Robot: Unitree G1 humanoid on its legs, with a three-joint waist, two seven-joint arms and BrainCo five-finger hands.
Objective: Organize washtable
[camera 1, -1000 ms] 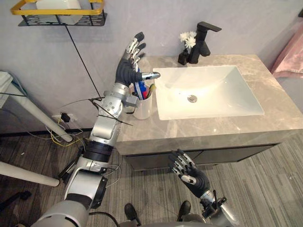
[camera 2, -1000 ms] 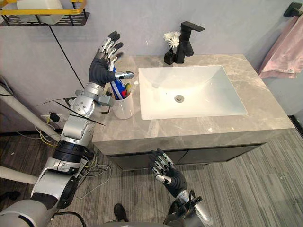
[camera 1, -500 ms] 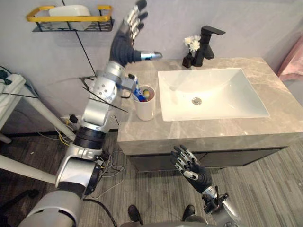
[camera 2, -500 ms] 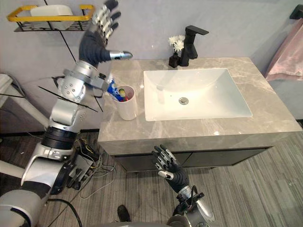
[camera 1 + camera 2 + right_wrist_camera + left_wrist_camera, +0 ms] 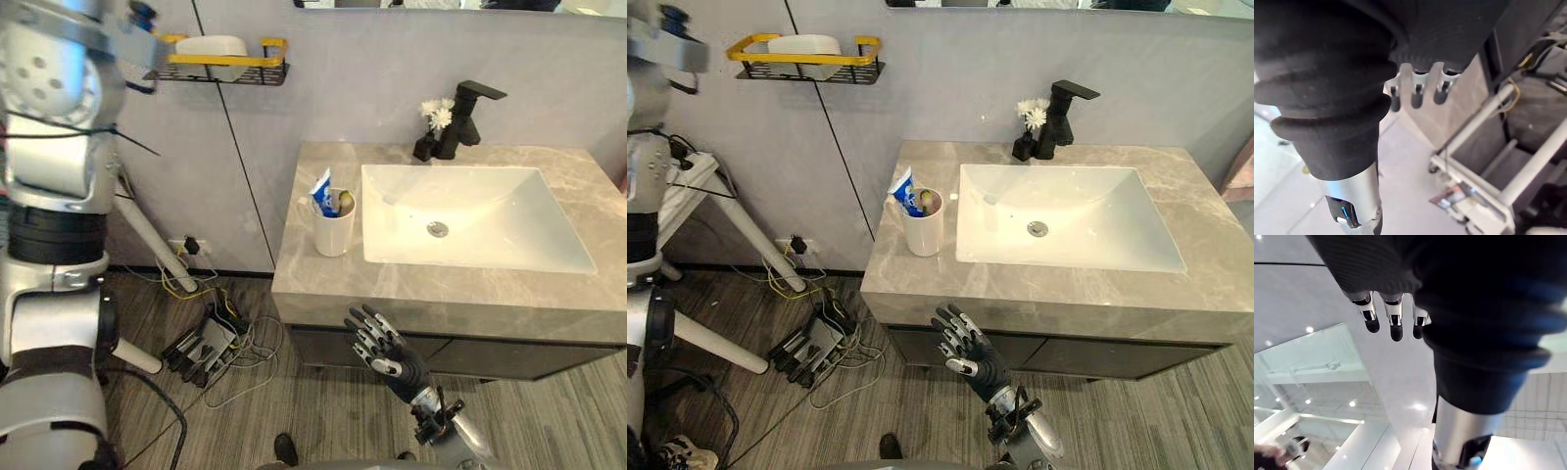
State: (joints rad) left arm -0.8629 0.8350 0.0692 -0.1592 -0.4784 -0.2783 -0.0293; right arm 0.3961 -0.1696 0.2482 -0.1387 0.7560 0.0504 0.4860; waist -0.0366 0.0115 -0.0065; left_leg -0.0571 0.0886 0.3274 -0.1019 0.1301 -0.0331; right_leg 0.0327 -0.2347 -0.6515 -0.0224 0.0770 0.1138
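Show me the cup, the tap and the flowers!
white cup (image 5: 334, 235), left eye view, on its side wall.
black tap (image 5: 458, 132), left eye view, on its upright stem.
white flowers (image 5: 435, 110), left eye view, on the blossoms.

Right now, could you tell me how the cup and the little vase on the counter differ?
The cup is white and larger; the vase is black and small. The cup holds a blue tube, the vase white flowers. Both stand upright on the counter.
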